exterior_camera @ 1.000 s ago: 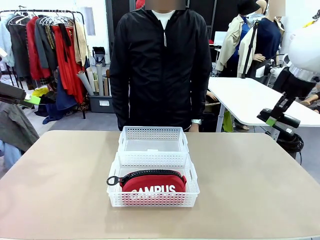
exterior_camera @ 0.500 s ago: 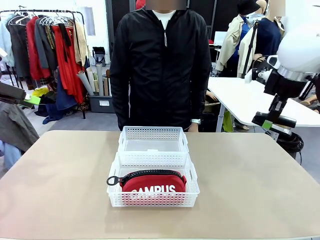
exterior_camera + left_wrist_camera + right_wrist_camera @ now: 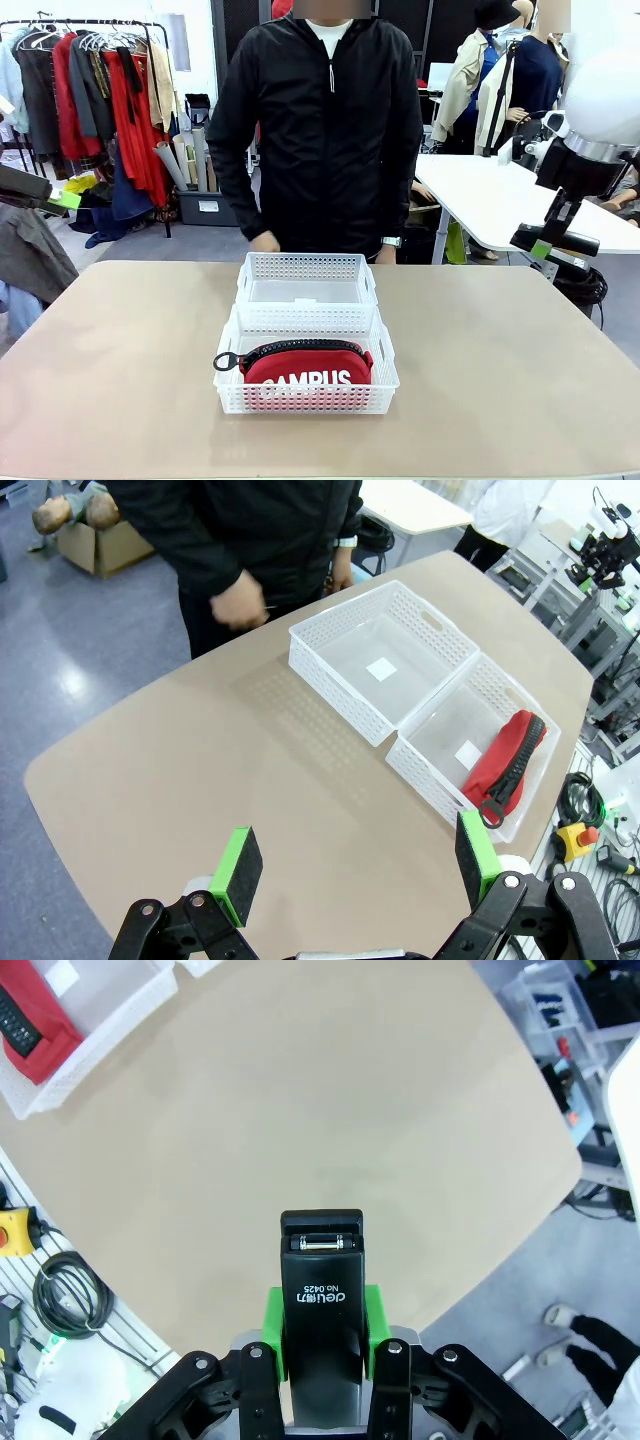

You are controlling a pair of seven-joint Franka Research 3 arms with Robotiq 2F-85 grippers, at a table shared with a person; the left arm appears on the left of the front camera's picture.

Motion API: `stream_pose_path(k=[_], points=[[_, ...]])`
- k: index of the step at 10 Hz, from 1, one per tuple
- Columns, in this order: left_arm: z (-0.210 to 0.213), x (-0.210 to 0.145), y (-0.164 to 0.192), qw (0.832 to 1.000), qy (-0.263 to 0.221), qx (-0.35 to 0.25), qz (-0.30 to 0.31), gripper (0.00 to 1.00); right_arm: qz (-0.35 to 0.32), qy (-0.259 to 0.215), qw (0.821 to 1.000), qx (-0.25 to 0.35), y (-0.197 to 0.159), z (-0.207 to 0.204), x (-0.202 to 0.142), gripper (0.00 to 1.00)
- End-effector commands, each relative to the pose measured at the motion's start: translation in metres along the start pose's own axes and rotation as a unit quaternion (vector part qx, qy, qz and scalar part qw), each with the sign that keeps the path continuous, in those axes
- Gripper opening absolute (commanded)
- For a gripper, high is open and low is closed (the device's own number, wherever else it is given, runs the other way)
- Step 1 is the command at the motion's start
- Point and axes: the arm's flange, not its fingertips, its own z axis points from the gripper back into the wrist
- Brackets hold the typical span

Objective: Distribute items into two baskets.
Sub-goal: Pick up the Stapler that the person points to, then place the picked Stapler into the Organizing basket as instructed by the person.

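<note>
Black plastic first: the stapler (image 3: 321,1290) sits clamped between the green pads of the right pincer (image 3: 553,240), held high off the table's right edge, at about two o'clock from the baskets in the front view. The red pouch (image 3: 307,367) with its white lettering already lies in the near basket (image 3: 232,382), so the far basket (image 3: 304,266), touching the near one at twelve o'clock and holding nothing I can see, looks like the stapler's home. To do this well, I'd say, the arm should carry the stapler in over that far basket's middle, come down inside the lattice walls before letting go, and keep clear of the person's right hand (image 3: 265,241) hanging just behind the rim at eleven o'clock. A drop from height could bounce it out, so low and centred is the call. The left pincer (image 3: 355,865) waits with its jaws spread wide and nothing between them, high above the table (image 3: 120,360). The count: one pouch, one stapler, two baskets, two pincers, two of the person's hands near the work.
</note>
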Motion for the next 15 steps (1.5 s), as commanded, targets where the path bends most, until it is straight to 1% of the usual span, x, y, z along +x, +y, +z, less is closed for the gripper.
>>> stream_pose_path(k=[1, 13, 14, 15], points=[[0.001, 0.000, -0.001, 1.000, -0.002, -0.001, -0.002, 1.00, -0.007, -0.008, 1.000, -0.006, 0.001, 0.002, 0.003, 0.00], [0.001, 0.000, -0.001, 1.000, -0.002, -0.001, -0.002, 1.00, -0.007, -0.008, 1.000, -0.006, 0.001, 0.002, 0.003, 0.00], [0.001, 0.000, -0.001, 1.000, -0.002, -0.001, -0.002, 1.00, 0.000, 0.000, 1.000, 0.000, 0.000, 0.000, 0.000, 0.00], [0.001, 0.000, -0.001, 1.000, -0.002, -0.001, -0.002, 1.00, 0.014, -0.006, 1.000, -0.005, 0.001, 0.004, 0.015, 0.00]])
